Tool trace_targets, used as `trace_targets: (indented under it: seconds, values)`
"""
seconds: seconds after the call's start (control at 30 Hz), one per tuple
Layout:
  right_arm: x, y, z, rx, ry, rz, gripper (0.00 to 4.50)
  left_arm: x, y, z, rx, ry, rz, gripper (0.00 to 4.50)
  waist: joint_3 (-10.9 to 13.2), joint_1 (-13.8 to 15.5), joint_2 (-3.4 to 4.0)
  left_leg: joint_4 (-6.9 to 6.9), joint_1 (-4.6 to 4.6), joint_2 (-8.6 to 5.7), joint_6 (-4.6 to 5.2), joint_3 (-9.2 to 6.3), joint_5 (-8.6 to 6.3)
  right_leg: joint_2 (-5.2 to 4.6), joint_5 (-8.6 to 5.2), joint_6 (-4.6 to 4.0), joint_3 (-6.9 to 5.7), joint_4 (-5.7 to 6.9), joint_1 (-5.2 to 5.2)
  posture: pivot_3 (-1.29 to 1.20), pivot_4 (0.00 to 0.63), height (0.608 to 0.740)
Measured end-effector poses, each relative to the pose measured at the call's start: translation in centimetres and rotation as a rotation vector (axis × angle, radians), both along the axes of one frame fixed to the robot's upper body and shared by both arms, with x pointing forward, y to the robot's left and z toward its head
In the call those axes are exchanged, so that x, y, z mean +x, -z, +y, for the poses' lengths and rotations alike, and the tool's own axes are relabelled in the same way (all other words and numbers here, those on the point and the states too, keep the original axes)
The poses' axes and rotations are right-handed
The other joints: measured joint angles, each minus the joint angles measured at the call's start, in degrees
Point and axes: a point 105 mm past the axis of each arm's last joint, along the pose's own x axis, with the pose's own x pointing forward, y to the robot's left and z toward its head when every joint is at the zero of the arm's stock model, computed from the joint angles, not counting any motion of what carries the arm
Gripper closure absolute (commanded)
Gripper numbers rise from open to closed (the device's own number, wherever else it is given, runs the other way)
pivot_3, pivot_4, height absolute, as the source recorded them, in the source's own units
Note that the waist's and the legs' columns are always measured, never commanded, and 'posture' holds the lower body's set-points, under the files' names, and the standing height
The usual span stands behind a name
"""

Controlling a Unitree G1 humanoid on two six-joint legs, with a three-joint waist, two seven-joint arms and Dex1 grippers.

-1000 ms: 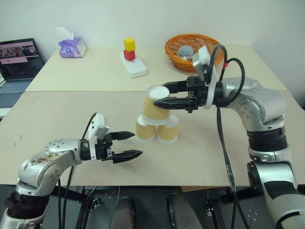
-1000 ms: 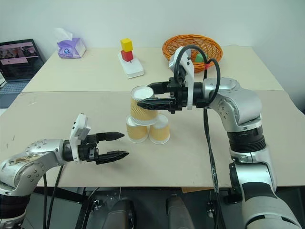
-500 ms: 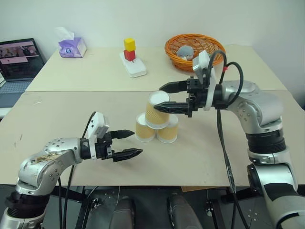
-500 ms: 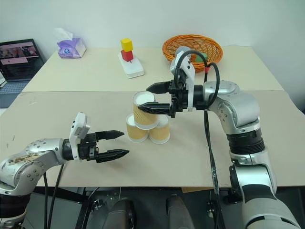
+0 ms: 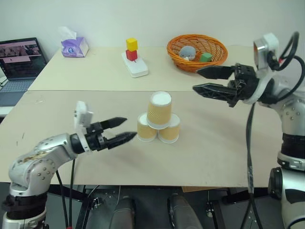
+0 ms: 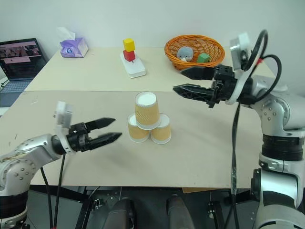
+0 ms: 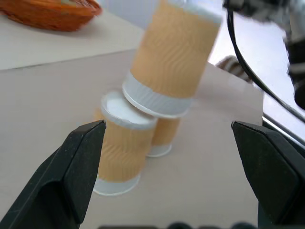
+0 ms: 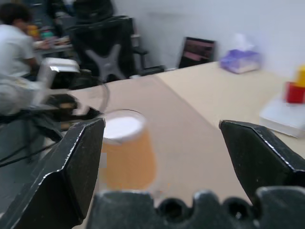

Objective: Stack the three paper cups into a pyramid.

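The right gripper (image 5: 204,80) has let go of the top cup (image 5: 159,109) and pulled away to the right, its fingers spread wide and empty. On the table (image 5: 219,152), the pyramid (image 6: 146,119) stands mid-table, two cups below, one upside down on top. The left gripper (image 5: 123,130) hovers just beside it, fingers apart.

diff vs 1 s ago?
The right tool let go of the top cup, opened, and pulled back toward the robot's right, clear of the pyramid. The top cup now rests on the two base cups. The left tool rose slightly, still open beside the base cups. Basket, block tower and tissue box unchanged.
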Motion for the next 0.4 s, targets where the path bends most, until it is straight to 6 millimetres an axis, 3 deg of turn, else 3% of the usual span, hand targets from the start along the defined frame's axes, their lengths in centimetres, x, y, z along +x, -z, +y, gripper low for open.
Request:
trace_targets:
  seconds: [0.1, 0.23, 0.33, 0.4]
  values:
    - [1.7, 2.0, -4.0, 0.036, 0.272, 0.047, 0.04, -0.1, -0.2, 1.5, -0.049, -0.102, 0.018, 0.00, 0.0, 0.4, 0.00, 0.00, -0.02, 0.03, 0.00, 0.02, 0.00, -0.02, 0.00, 0.00, 0.03, 0.05, -0.03, 0.00, 0.150, 0.652]
    - [2.1, 4.4, -7.3, 0.071, 0.492, 0.084, 0.04, -0.1, 0.1, 2.7, -0.058, -0.195, 0.040, 0.00, 0.0, 0.5, 0.00, 0.01, -0.01, -0.01, -0.01, 0.04, 0.00, -0.02, 0.00, 0.01, 0.05, 0.04, -0.01, 0.00, 0.150, 0.652]
    - [1.6, 6.7, -8.7, 0.075, 0.600, 0.122, 0.04, 0.1, 1.0, 3.3, -0.047, -0.265, 0.055, 0.00, 0.0, 0.6, 0.01, 0.00, 0.00, -0.02, -0.01, 0.06, 0.01, 0.02, -0.01, 0.02, 0.05, 0.02, 0.01, 0.00, 0.150, 0.652]
    - [0.8, 9.3, -9.2, 0.037, 0.666, 0.167, 0.04, 0.6, 2.2, 4.3, -0.024, -0.362, 0.050, 0.00, 0.0, 0.6, 0.04, 0.00, -0.01, -0.02, -0.01, 0.09, 0.01, 0.03, -0.02, 0.03, 0.08, 0.03, -0.03, 0.00, 0.150, 0.652]
